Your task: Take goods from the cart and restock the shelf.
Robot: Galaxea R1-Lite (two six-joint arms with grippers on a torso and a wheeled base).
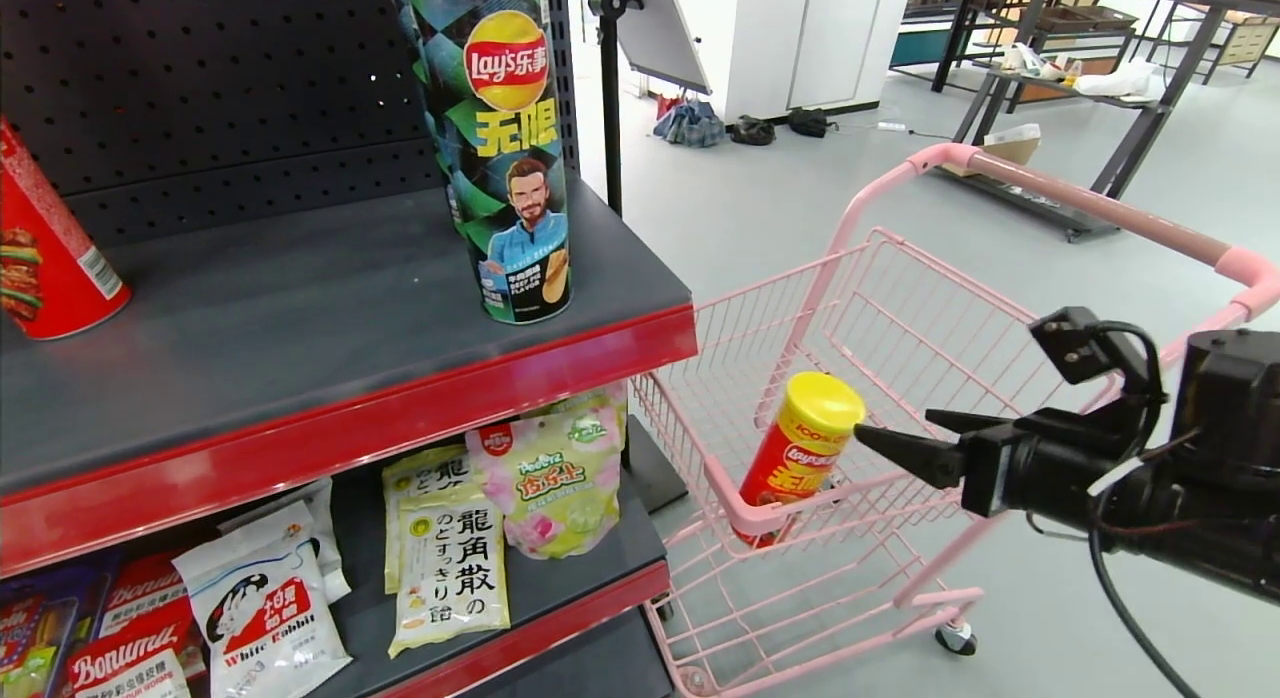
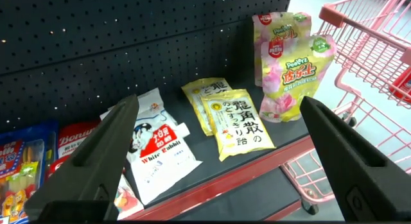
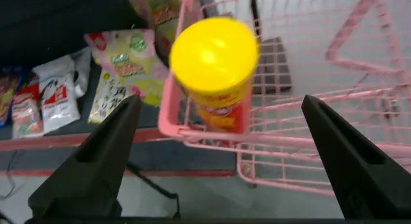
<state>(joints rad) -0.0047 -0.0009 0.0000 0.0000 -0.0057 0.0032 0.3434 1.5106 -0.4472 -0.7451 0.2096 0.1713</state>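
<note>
Poised with right gripper (image 1: 895,426) fingers (image 1: 905,453) spread wide and empty, just right of the yellow-lidded chip can (image 1: 800,443) upright in the pink cart's (image 1: 1090,208) near-left corner, long axis vertical, squarely between the tips, nearer than the equally open left gripper (image 2: 218,101) at the lower shelf (image 2: 257,163).

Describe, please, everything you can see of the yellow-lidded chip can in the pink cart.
The chip can is a tall red-and-yellow tube, seemingly cardboard, with its yellow lid on. It stands slightly tilted in the corner of the pink cart nearest the shelf, against the rim. The right gripper, jaws open, hangs beside it, apart.
</note>
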